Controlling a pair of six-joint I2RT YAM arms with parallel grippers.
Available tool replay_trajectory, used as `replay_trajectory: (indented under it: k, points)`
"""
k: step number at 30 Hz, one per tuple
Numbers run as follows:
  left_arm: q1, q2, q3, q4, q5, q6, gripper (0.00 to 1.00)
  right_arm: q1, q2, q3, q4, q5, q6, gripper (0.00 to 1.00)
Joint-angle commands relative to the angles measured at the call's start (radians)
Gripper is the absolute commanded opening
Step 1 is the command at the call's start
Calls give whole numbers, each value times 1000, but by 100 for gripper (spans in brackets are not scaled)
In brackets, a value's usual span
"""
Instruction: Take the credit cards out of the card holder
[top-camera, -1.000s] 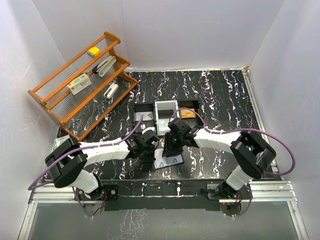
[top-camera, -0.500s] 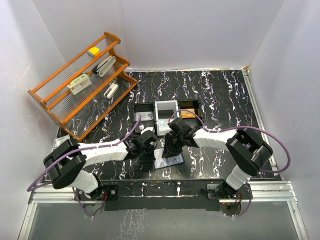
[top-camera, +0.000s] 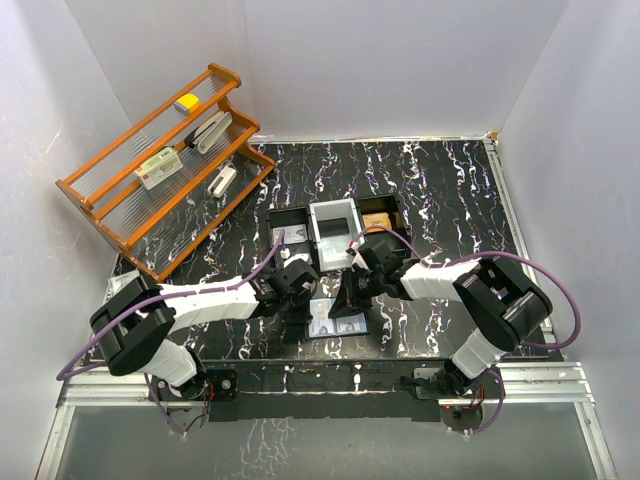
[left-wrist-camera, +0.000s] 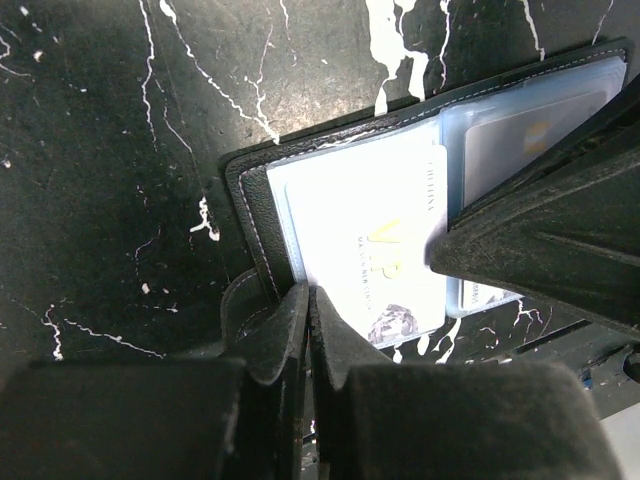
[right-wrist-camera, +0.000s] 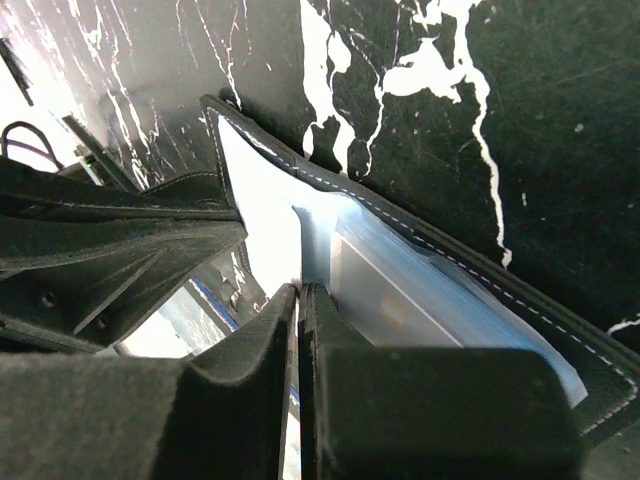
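Working on a card holder (top-camera: 337, 322) lying spread open and flat on the desk (top-camera: 450, 190), directly under the tips of both end effectors. Pressing the fingers of the left end effector (left-wrist-camera: 308, 300) together, tips touching the holder's edge right at the corner of a white card (left-wrist-camera: 365, 235); not being able to tell whether a thin layer is nipped between them. Pressing the fingers of the right end effector (right-wrist-camera: 298, 295) together too, tips sitting at the mouth of a clear pocket (right-wrist-camera: 318, 240), just short of a card with a gold chip (right-wrist-camera: 400, 300); again not seeing whether anything is caught.

Judging the handling: probably dealing with something light and floppy, apt to slide or lift off the desk when tugged, so worth pinning one leaf down while pulling from the other. Expecting the glossy pocket film to be slippery and thin, easy to crease. Treating the cards as stiff, thin and smooth, lying flush in their pockets and offering little to pinch. Aiming for the exposed card edge at the pocket mouth, just ahead of the right tips, and pulling along the pocket's opening, not upward.
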Motion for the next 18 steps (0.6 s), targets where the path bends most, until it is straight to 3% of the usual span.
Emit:
replay_trajectory:
  k: [1,18]
  points:
    - [-6,91,-23,-69,-30,31,0,-25,-42,-14,66,-131,-24,0]
    - [-6,91,-15,-98,-48,54,0,-106,-79,-4,-117,-126,-162,0]
